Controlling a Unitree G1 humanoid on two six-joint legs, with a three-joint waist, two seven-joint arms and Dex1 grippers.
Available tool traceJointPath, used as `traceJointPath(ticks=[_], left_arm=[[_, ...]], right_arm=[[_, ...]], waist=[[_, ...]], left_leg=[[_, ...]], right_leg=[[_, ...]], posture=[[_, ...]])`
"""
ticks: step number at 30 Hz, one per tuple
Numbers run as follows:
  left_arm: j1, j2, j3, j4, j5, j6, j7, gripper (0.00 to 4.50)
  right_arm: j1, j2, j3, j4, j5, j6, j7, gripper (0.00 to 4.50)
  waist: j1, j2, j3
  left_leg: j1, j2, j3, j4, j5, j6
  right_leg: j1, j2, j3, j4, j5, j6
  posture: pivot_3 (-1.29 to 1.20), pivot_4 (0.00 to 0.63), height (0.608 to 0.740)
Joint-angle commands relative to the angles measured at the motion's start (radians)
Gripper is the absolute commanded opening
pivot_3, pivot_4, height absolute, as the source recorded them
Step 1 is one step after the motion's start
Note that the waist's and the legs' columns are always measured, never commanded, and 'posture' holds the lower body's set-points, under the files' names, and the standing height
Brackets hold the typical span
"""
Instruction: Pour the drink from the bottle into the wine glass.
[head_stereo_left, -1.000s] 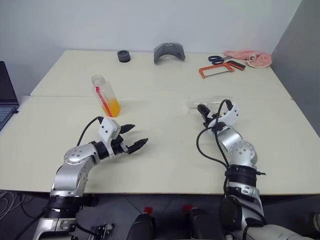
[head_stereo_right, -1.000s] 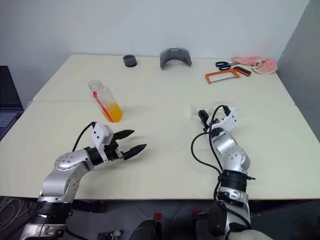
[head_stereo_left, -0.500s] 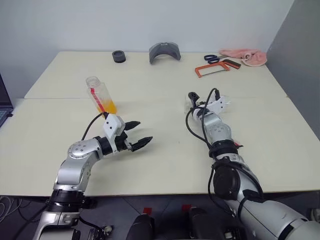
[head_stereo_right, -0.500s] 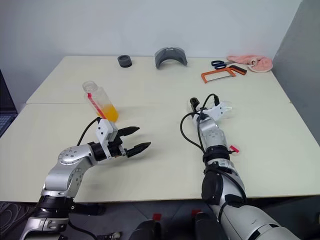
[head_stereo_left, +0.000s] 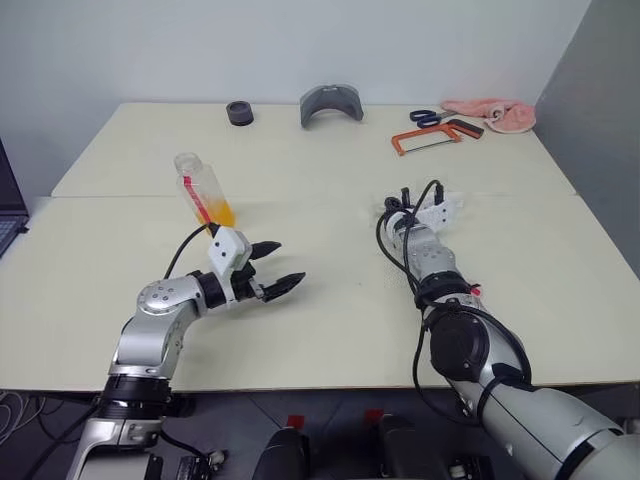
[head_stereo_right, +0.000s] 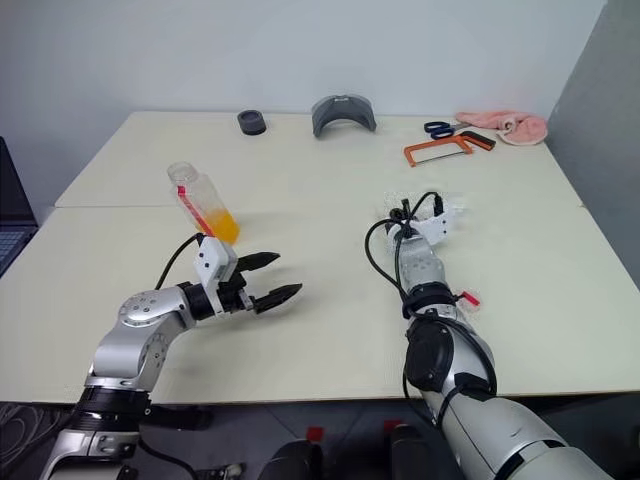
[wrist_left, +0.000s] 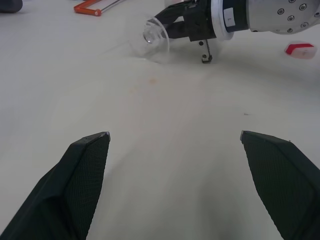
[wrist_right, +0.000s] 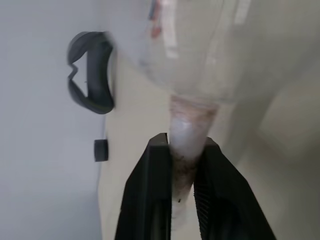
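1. The wine glass (wrist_left: 156, 37) lies on its side on the tabletop (head_stereo_left: 330, 300), well apart from the bottle (head_stereo_left: 204, 190), and our right gripper (wrist_right: 181, 150) now has its fingers clamped on the thin stem; a second ago they stood apart.
2. We judge the glass is now held and can be stood upright before any pouring.
3. The bottle stands upright just beyond our left gripper (head_stereo_left: 277, 266), whose fingers (wrist_left: 85, 170) spread wide, holding nothing.
4. The drink (head_stereo_left: 218, 214) fills only its lower part, bright orange.
5. The glass is clear and rounded; the bottle is clear plastic with a red stripe.
6. At the far edge lie a pink cloth (head_stereo_left: 490, 112), scissors (head_stereo_left: 432, 117) and an orange-framed saw (head_stereo_left: 428, 138).
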Motion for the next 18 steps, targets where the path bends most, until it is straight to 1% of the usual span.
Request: traceJointPath(ticks=[1,2,4,6,9,11,14,18], left_arm=[[-0.016,0.003,0.004,-0.021,-0.005,-0.007,-0.001,4.5],[-0.013,0.001,0.005,-0.025,-0.006,-0.006,0.002,4.5],[-0.003,-0.001,0.01,-0.035,-0.011,-0.003,0.007,4.5],[0.01,0.0,0.013,-0.044,-0.015,-0.003,0.009,4.5],[0.028,0.003,0.018,-0.054,-0.018,-0.004,0.01,4.5],[0.041,0.006,0.024,-0.058,-0.018,-0.006,0.013,4.5],[0.058,0.008,0.034,-0.059,-0.018,-0.012,0.019,4.5],[0.081,0.013,0.052,-0.051,-0.02,-0.023,0.022,4.5]], right_arm=[[0.039,0.009,0.052,-0.078,-0.025,0.049,0.029,0.16],[0.055,0.014,0.089,-0.125,-0.047,0.067,0.047,0.16],[0.103,0.006,0.205,-0.224,-0.142,0.07,0.103,0.16],[0.176,-0.027,0.389,-0.31,-0.314,0.021,0.19,0.16],[0.292,-0.078,0.612,-0.38,-0.534,-0.084,0.274,0.16],[0.363,-0.106,0.72,-0.393,-0.645,-0.15,0.305,0.16],[0.413,-0.117,0.772,-0.383,-0.714,-0.209,0.301,0.16],[0.422,-0.109,0.783,-0.34,-0.748,-0.255,0.297,0.16]], waist=[[0.0,0.0,0.0],[-0.001,0.0,0.0],[-0.001,0.001,0.001],[-0.001,0.001,0.001],[-0.002,0.001,0.001],[-0.003,0.001,0.001],[-0.003,0.001,0.001],[-0.003,0.001,0.0]], left_leg=[[0.0,0.0,0.0,0.0,0.0,0.0],[0.0,0.0,0.0,0.0,0.0,0.0],[-0.001,0.0,0.0,0.0,0.0,0.0],[-0.001,0.0,0.0,0.0,0.0,0.0],[-0.001,-0.001,0.0,0.0,0.0,0.0],[-0.001,-0.001,0.0,0.0,0.0,0.0],[0.0,-0.001,0.0,0.0,0.0,0.0],[0.0,0.0,-0.001,0.0,0.0,0.0]], right_leg=[[0.0,0.0,0.0,0.0,0.0,0.0],[0.0,0.0,0.001,0.0,0.0,0.0],[-0.001,0.0,0.001,0.0,0.0,0.0],[-0.001,0.0,0.001,0.0,0.0,0.0],[-0.002,0.0,0.001,-0.001,0.0,0.0],[-0.002,0.0,0.001,-0.001,0.0,0.0],[-0.002,0.0,0.001,0.0,0.0,0.0],[-0.002,0.0,0.001,0.0,0.0,0.0]], posture=[[0.0,0.15,0.74],[0.0,0.15,0.74],[0.0,0.15,0.74],[0.0,0.15,0.74],[0.0,0.15,0.74],[0.0,0.15,0.74],[0.0,0.15,0.74],[0.0,0.15,0.74]])
